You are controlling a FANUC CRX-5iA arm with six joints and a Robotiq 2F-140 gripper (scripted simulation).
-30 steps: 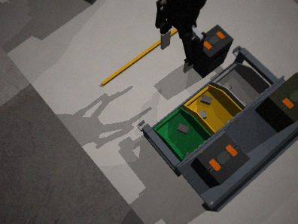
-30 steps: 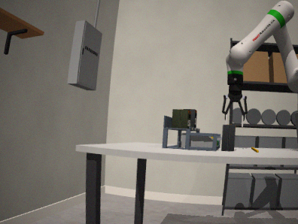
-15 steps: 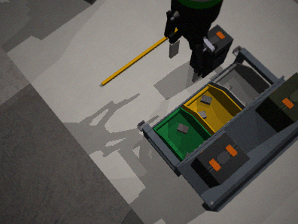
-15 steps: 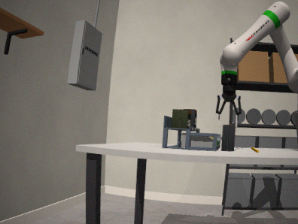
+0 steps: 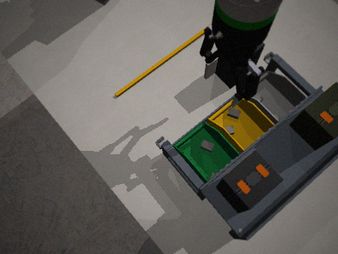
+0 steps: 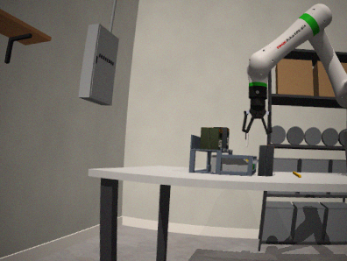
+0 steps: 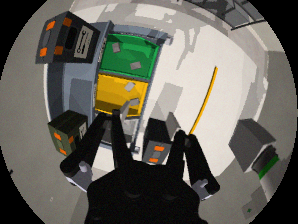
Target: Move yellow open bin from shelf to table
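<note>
Yellow marks the open bin (image 5: 247, 121) you are after: it sits on the lower level of the grey shelf (image 5: 222, 181), directly below and just ahead of your pincer (image 5: 222, 83), with the green bin (image 5: 204, 154) touching its side on the far side from the pincer. Two small grey parts (image 5: 233, 112) lie inside the yellow bin; two more lie in the green one. Your pincer hangs above the bin's open front, fingers pointing down, spread to a middling width with nothing between them. In the wrist view one finger pair stands over the yellow bin's front edge and the other over the worktop (image 5: 128, 51) beside the shelf; whether any finger touches the bin, you cannot tell. In the exterior view the pincer (image 6: 255, 127) stands clear above the shelf frame. Two dark boxes with orange tabs (image 5: 249, 181) sit on the shelf's upper level, beyond the bins from the pincer. A long yellow rod (image 5: 160, 63) lies flat on the worktop behind the pincer, well apart from the shelf.
</note>
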